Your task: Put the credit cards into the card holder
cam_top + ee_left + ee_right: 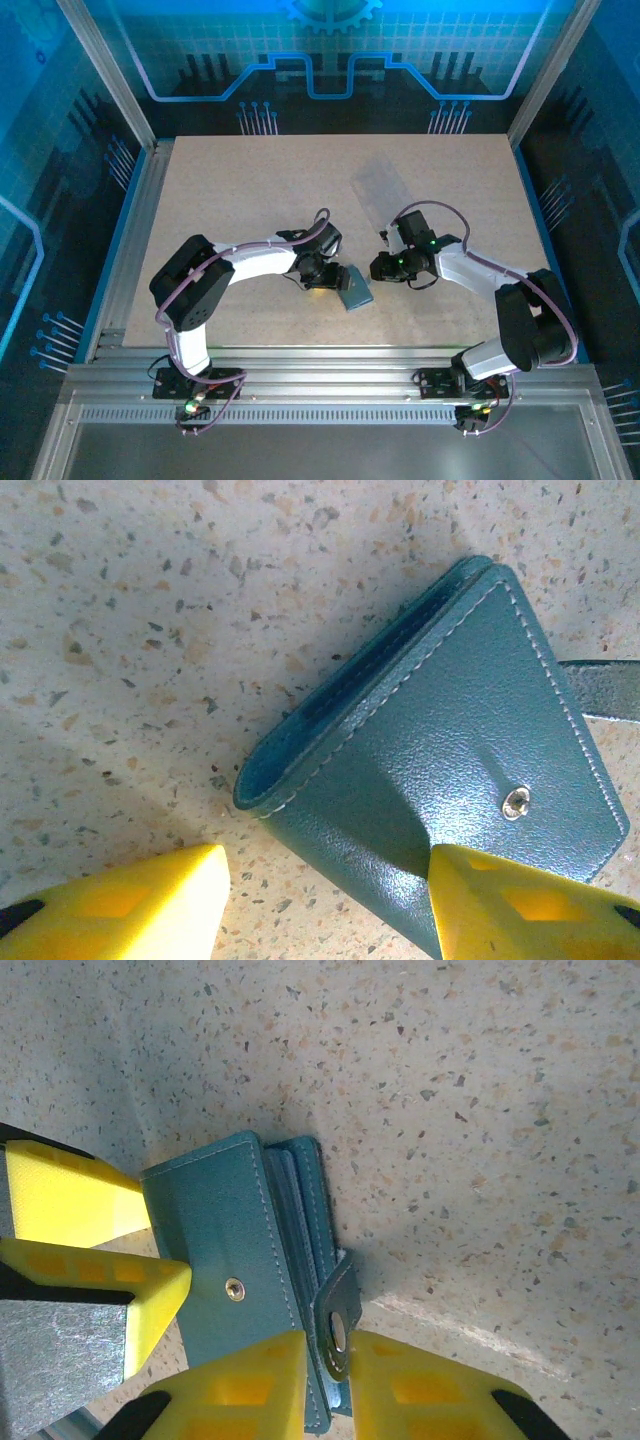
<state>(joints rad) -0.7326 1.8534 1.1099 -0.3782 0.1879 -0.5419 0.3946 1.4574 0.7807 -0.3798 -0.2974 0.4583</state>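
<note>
Card holder [353,290] folded on the table [250,200], caught between the 2 grippers — the strap [338,1325] is the job in hand.
The right gripper [335,1385] is closing on the snap strap; the left gripper [325,910] stands spread, 1 finger [530,905] resting on the cover. Opening or fastening, I can't tell. Next comes a steady tug on the strap while the left pins the cover flat.

Worktop [250,200]: pale speckled stone-look board.
Walls [330,60]: blue panels, glowing circuit-line pattern.
Frame [105,70]: aluminium posts at corners.
Light: cool blue cast.
</note>
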